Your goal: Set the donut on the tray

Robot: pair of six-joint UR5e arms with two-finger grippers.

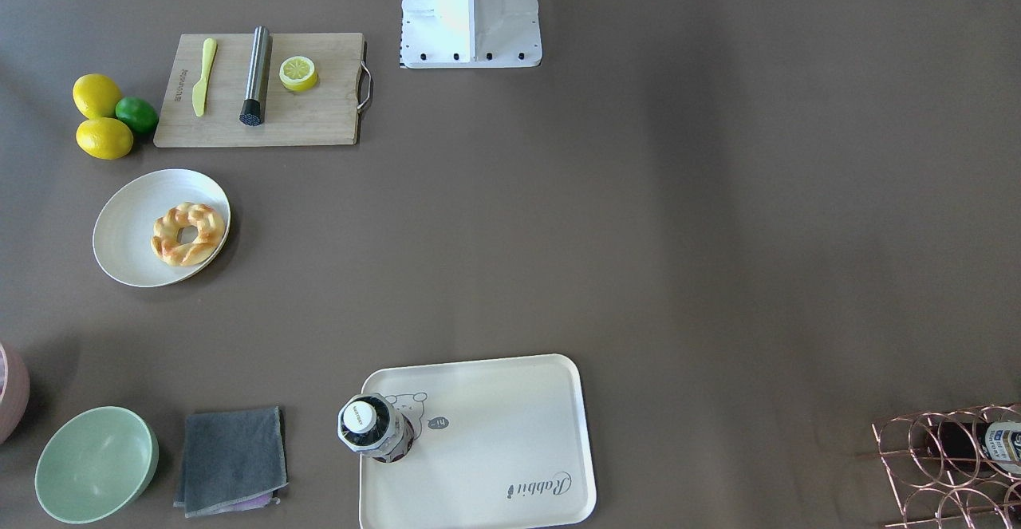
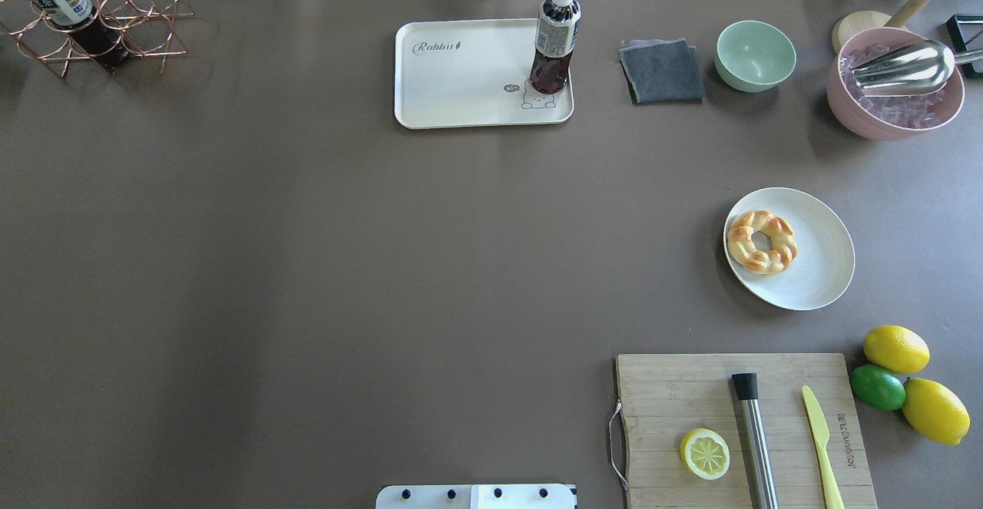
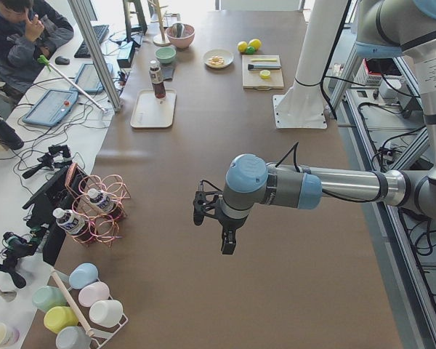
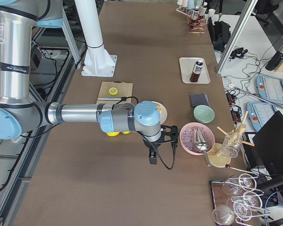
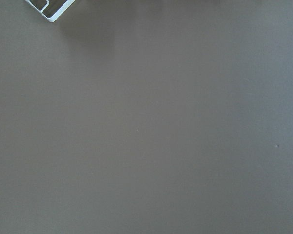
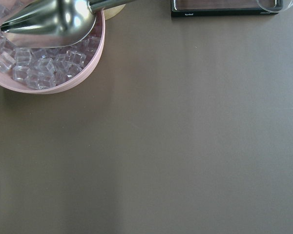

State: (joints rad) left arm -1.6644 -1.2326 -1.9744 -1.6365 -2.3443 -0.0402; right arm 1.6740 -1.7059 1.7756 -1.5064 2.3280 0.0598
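The donut (image 1: 187,234), a golden braided ring, lies on a round white plate (image 1: 128,230) on the robot's right side of the table; it also shows in the overhead view (image 2: 762,242). The cream "Rabbit" tray (image 1: 510,433) sits at the far middle edge (image 2: 461,79) with a dark drink bottle (image 2: 554,37) standing on one corner. My left gripper (image 3: 227,246) hangs above bare table, far from both. My right gripper (image 4: 152,159) hangs near the pink ice bowl (image 4: 196,138). Both show only in side views, and both are open.
A wooden cutting board (image 2: 691,386) holds a lemon half (image 2: 705,454), a steel muddler and a yellow knife. Two lemons and a lime (image 2: 878,387) lie beside it. A grey cloth (image 2: 662,71), green bowl (image 2: 756,54) and copper bottle rack (image 2: 92,18) line the far edge.
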